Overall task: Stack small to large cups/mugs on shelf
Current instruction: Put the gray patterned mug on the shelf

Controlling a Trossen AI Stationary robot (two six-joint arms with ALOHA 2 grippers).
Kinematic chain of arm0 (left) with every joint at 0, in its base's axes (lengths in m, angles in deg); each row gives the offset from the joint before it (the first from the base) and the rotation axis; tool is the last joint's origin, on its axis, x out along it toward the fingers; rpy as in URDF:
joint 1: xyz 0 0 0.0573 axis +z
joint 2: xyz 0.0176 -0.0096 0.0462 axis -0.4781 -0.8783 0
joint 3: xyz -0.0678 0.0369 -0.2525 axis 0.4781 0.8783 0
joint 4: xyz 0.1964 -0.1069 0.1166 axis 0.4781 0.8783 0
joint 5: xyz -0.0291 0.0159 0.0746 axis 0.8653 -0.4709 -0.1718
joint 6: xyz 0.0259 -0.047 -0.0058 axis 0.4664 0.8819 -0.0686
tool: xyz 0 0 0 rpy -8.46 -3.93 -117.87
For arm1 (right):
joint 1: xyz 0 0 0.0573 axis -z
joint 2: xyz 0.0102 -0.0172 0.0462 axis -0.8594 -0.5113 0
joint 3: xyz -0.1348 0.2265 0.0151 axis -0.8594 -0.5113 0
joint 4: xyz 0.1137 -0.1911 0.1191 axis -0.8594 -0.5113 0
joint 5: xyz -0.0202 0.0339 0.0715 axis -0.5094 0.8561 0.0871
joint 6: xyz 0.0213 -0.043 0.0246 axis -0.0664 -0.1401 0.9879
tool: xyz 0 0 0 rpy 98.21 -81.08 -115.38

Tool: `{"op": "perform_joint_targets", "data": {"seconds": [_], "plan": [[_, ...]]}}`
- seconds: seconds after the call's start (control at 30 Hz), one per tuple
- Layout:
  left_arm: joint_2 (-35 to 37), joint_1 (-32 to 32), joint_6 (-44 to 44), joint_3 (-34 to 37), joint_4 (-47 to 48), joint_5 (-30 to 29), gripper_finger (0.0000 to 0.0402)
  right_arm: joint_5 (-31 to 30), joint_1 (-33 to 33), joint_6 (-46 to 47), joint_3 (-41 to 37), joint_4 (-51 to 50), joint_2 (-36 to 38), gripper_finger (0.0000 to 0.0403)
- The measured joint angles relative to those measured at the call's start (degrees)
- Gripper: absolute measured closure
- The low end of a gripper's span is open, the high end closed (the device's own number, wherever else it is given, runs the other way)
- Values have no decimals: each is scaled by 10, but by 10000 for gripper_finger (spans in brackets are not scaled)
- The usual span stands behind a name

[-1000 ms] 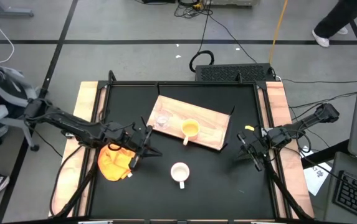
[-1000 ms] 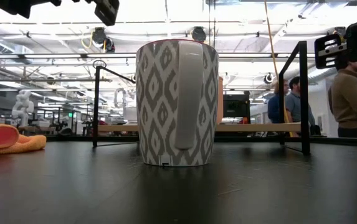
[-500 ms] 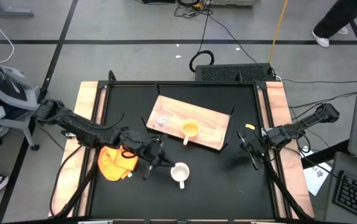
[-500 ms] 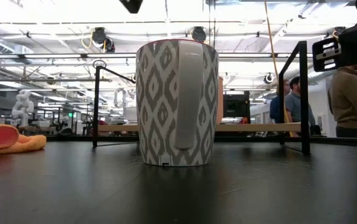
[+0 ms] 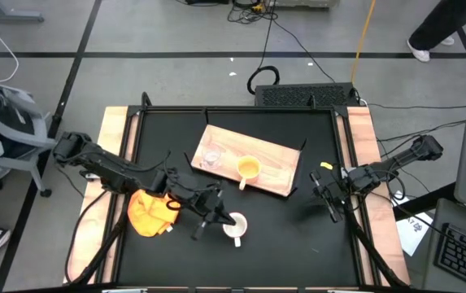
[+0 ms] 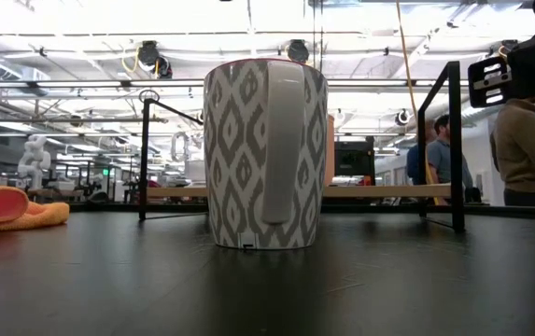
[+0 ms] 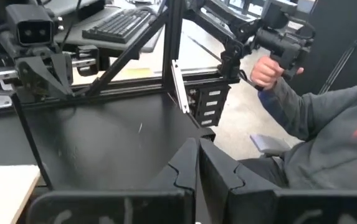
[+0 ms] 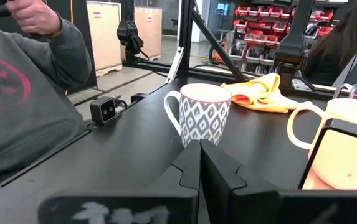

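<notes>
Light-wood shelf (image 5: 253, 160) lies on the black counter (image 5: 298, 236), just toward twelve o'clock from the counter's middle. On it stand the clear glass cup (image 5: 211, 156) at its nine o'clock end and the yellow-orange mug (image 5: 249, 169) near its middle, apart from each other. The white mug (image 5: 234, 225), patterned grey on its side, stands on the counter at six o'clock of the shelf. The left claw (image 5: 215, 216), fingers pressed together and holding nothing, sits just at nine o'clock of the white mug, beside an orange cloth (image 5: 150, 212). The right claw (image 5: 327, 199), also pinched shut and empty, waits at the counter's three o'clock edge.
</notes>
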Motion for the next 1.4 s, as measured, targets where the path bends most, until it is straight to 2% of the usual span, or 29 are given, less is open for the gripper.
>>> {"op": "perform_joint_targets", "data": {"seconds": [0.13,0.27,0.43,0.7,0.8,0.87,1.07,1.2,1.4], "plan": [[0,0,0,0,-2,-2,385,0,0,0,0,0,0,403],[0,4,9,0,-2,-45,385,0,0,0,0,0,0,403],[0,28,31,0,24,-35,385,0,0,-1,0,0,0,403],[-14,35,12,-68,199,-34,385,0,0,0,0,0,0,403],[-25,34,5,-113,236,-35,385,0,0,0,0,-6,-1,403],[-36,34,4,-142,295,-35,385,0,0,0,0,-4,-4,403],[-103,34,0,-241,402,-34,385,0,0,0,0,-5,-8,403],[-156,34,-13,-303,510,-35,385,0,0,2,0,-6,-8,403],[-214,34,-15,-368,609,-35,385,0,0,11,0,-10,-11,403]]}}
